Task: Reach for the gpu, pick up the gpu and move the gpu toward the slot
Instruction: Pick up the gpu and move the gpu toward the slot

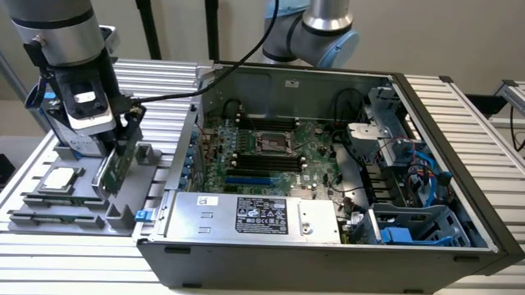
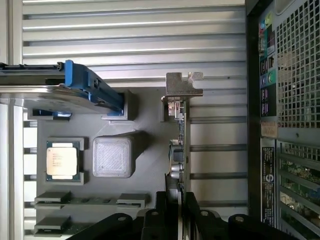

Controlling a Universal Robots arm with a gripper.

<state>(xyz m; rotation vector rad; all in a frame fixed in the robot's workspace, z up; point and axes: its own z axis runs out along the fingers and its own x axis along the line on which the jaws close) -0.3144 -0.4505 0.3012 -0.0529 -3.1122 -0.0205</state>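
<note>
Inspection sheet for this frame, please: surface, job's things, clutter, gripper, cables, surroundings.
Surface: ribbed metal table carrying a grey parts tray and an open computer case.
Job's things: gpu on edge at the tray; blue slot on the motherboard vacant.
Clutter: processor chip; hard drive with blue rails.
Grippers: gripper, jaws closed on the gpu.
Cables: black cable running to the gripper; blue cables inside the case.
Surroundings: plain wall.

The arm (image 1: 58,27) hangs straight down (wrist vertical), its gripper (image 2: 179,199) clamped narrowly on the gpu (image 2: 180,132) along its edge.
</note>
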